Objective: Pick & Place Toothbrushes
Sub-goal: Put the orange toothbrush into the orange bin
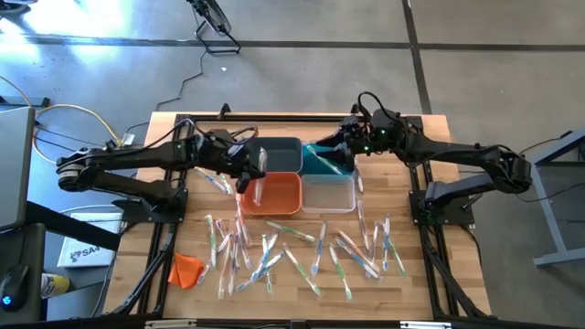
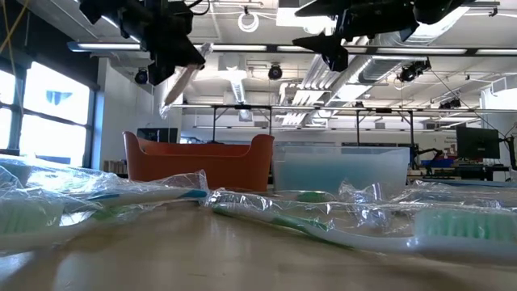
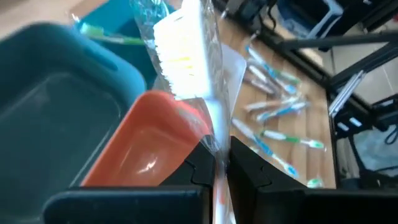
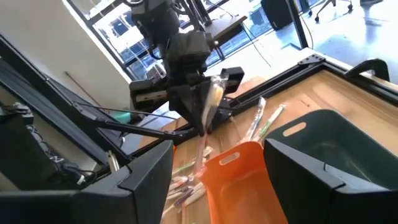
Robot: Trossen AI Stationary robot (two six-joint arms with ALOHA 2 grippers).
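My left gripper (image 1: pixel 245 174) is shut on one wrapped toothbrush (image 3: pixel 183 56), held in the air above the orange bin (image 1: pixel 279 194). In the low view that toothbrush (image 2: pixel 182 85) slants down from the gripper (image 2: pixel 166 44), over the orange bin (image 2: pixel 198 166). Its white bristle head points away from the fingers. My right gripper (image 1: pixel 336 153) hovers open over the teal bin (image 1: pixel 320 163), with nothing between its fingers (image 4: pixel 143 177). Many more wrapped toothbrushes (image 1: pixel 292 251) lie flat and scattered on the near half of the wooden table. My left gripper pinches the wrapped handle (image 3: pixel 216 163) of the toothbrush between its two fingers (image 3: pixel 199 168). The toothbrush lies crosswise in the fingertips, bristle head up and handle down. It is lifted clear of bins and table, its handle slanting downward below the gripper.
Four bins stand together at the table's middle: dark grey (image 1: pixel 279 151) and teal at the back, orange and clear (image 1: pixel 329 194) in front. The teal bin (image 3: pixel 109 22) holds a green-handled toothbrush. An orange cloth-like lump (image 1: pixel 186 268) lies at the near left.
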